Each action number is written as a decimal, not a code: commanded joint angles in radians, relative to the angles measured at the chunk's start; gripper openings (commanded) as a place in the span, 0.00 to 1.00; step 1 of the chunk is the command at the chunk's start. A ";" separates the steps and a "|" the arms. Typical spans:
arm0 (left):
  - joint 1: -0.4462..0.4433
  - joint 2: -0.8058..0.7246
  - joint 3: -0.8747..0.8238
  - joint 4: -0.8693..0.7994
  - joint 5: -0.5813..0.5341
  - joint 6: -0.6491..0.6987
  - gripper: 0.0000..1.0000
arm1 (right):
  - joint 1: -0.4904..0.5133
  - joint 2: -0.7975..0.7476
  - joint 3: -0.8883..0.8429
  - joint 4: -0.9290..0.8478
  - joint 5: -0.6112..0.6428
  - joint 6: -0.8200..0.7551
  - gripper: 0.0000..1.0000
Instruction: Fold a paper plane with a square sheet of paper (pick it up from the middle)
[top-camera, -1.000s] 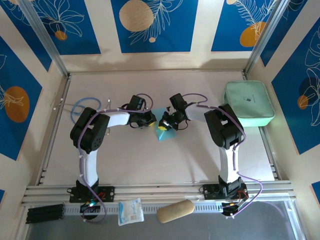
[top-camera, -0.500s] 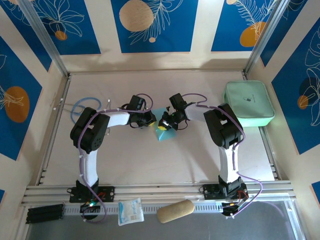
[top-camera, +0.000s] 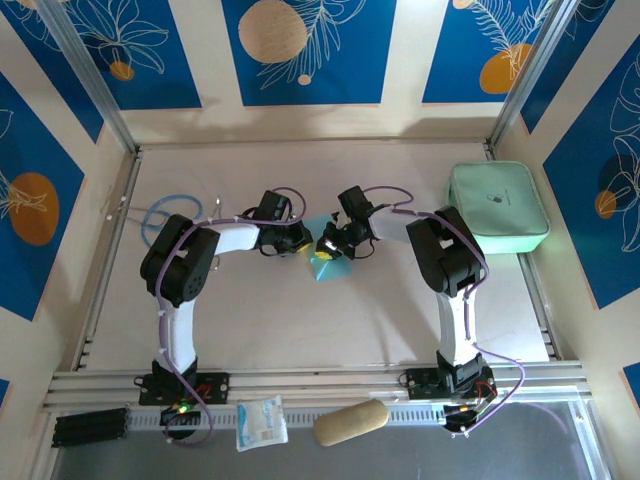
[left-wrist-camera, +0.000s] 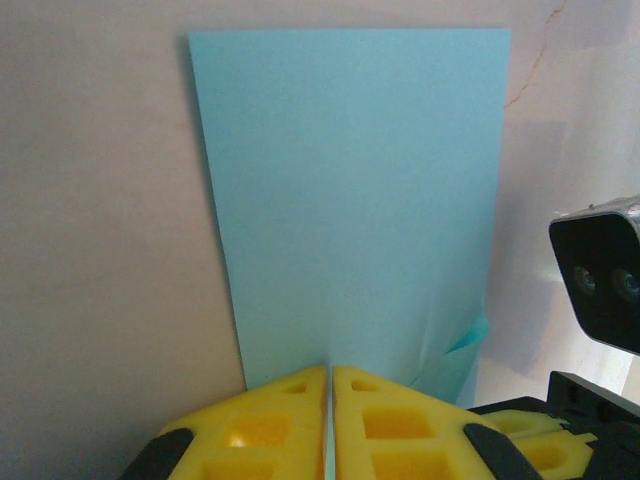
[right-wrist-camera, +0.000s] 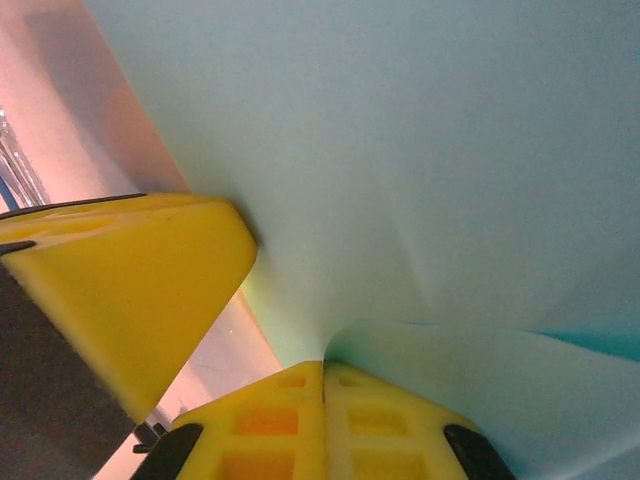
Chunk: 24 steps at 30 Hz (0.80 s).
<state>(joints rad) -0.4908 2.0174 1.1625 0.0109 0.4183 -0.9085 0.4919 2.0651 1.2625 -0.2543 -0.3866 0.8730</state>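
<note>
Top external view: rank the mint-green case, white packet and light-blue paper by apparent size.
1. mint-green case, clearly largest.
2. white packet.
3. light-blue paper, smallest as visible; it is partly hidden, so its full size is unsure.

Two black-and-white arms (top-camera: 178, 335), purple cables (top-camera: 290, 190), yellow gripper fingers (left-wrist-camera: 265, 430) (black-edged, square-pocketed)

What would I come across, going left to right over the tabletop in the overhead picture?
Blue cable loop → light-blue paper → mint-green case.
</note>
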 joint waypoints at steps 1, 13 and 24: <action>0.001 0.026 -0.012 -0.037 0.006 0.005 0.11 | 0.007 0.023 0.020 -0.022 -0.002 0.006 0.00; 0.002 0.020 -0.016 -0.048 -0.010 0.005 0.11 | 0.005 0.012 0.009 -0.045 0.044 0.009 0.00; 0.003 0.022 -0.017 -0.058 -0.024 0.004 0.11 | 0.005 -0.017 -0.013 -0.046 0.059 0.007 0.00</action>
<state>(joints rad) -0.4908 2.0174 1.1625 0.0105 0.4171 -0.9085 0.4919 2.0628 1.2625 -0.2577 -0.3698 0.8730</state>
